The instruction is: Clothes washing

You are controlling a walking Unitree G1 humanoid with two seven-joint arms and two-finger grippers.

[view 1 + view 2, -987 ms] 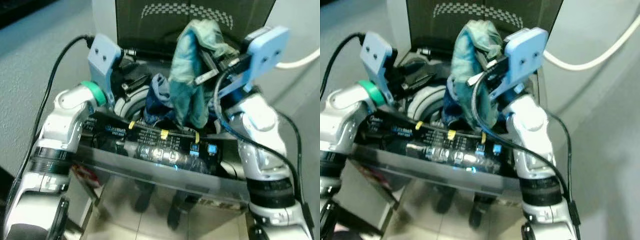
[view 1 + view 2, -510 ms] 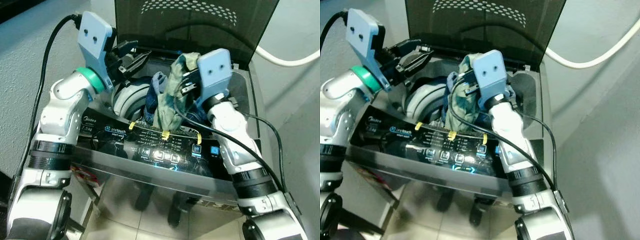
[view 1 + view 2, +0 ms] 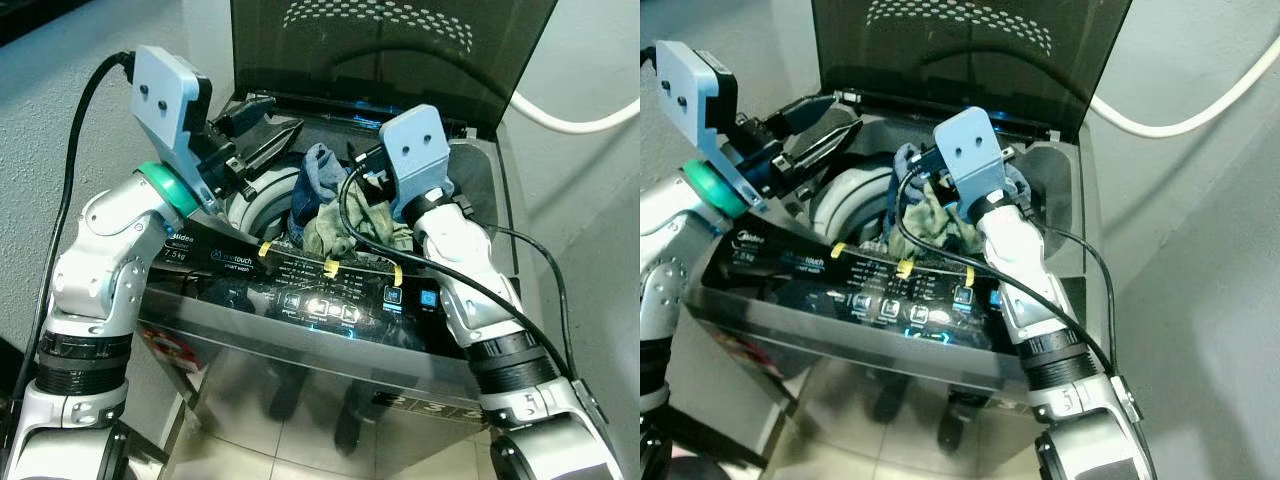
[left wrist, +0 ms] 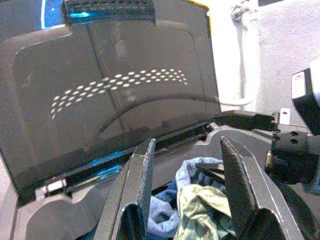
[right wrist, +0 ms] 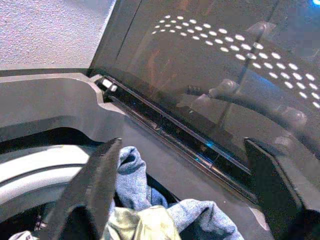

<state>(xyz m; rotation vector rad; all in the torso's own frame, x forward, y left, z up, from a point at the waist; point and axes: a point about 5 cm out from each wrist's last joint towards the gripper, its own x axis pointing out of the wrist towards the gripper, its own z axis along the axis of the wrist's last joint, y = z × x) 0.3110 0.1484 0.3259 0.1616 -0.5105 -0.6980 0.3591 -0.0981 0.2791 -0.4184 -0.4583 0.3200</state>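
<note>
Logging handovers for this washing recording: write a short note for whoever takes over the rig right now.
Left gripper: open, empty, held above the drum's left rim.
Right gripper: open, over the clothes, holding nothing.
Washing machine: lid up, control panel lit.
Greenish garment lies atop the blue clothes, heaped at the drum mouth.
Done: garment dropped in.
Left: push the heap down, shut the lid, start the wash.

A home laundry corner. A top-loading washing machine (image 3: 330, 330) stands with its dark lid (image 3: 400, 50) raised, clothes (image 3: 340, 215) heaped in its drum. It stands between grey textured walls (image 3: 60, 120) on a tiled floor (image 3: 300, 450), a white hose (image 3: 590, 120) running behind it.
</note>
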